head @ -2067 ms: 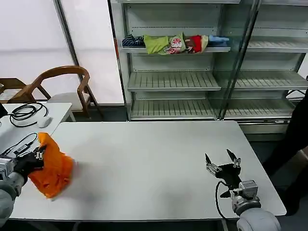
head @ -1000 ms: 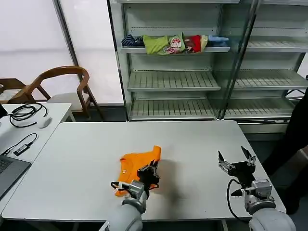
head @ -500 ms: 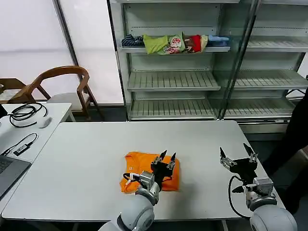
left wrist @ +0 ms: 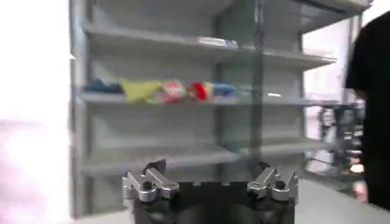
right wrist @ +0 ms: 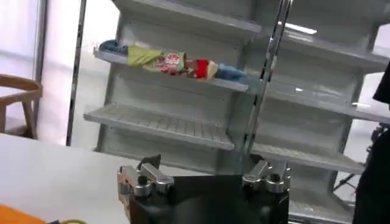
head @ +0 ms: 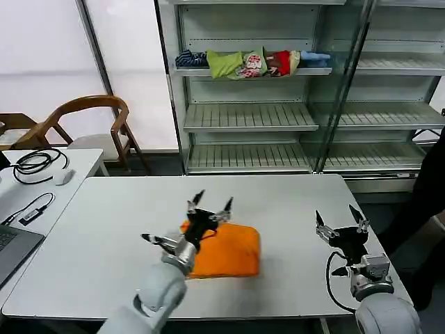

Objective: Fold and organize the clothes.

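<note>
Bright, even daylight from the windows [head: 49, 62]; left wrist view blurred (motion)

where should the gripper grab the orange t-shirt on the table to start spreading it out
Probably the near right corner of the orange T-shirt: it lies folded and flat on the white table, and that edge faces the open right gripper, which could come in low from its side. The open left gripper hovers above the far edge.

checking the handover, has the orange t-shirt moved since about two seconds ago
Yes. The orange T-shirt went from the table's left edge, near the laptop, to its middle, where it lies released below the open left gripper.
</note>
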Tool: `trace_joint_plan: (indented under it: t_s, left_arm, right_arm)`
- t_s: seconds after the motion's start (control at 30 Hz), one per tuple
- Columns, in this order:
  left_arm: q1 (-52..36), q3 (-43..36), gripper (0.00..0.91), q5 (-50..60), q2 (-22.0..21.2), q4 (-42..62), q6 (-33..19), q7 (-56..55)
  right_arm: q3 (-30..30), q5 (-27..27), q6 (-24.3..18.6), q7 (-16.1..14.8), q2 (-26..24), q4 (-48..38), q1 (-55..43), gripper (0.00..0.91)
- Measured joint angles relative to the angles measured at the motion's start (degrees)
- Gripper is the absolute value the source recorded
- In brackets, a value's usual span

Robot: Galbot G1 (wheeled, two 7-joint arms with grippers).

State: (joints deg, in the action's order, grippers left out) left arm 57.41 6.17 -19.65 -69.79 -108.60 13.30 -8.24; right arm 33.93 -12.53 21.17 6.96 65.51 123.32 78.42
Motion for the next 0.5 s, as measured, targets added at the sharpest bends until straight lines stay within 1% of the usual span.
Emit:
trace_joint_plan:
  t_s: [0.1, 0.23, 0.5]
  left_arm:
    - [1.72, 5.55, 0.907, 1.25, 2.26, 1.13, -2.92, 3.15]
    - [4.24, 11.98, 0.907, 2.29, 3.98, 2.7, -6.24, 6.15]
    - [6.53, 19.2, 0.907, 4.01, 5.66, 4.81, -10.0, 10.22]
  right_arm:
    - [-0.94, 1.12, -1.57, -0.22, 0.75, -1.77, -1.25, 0.907]
    - [-2.13, 2.07, -3.72, -0.41, 1.61, -4.43, -3.05, 0.907]
    - [-4.84, 3.92, -7.92, -1.13, 3.24, -10.5, -7.33, 0.907]
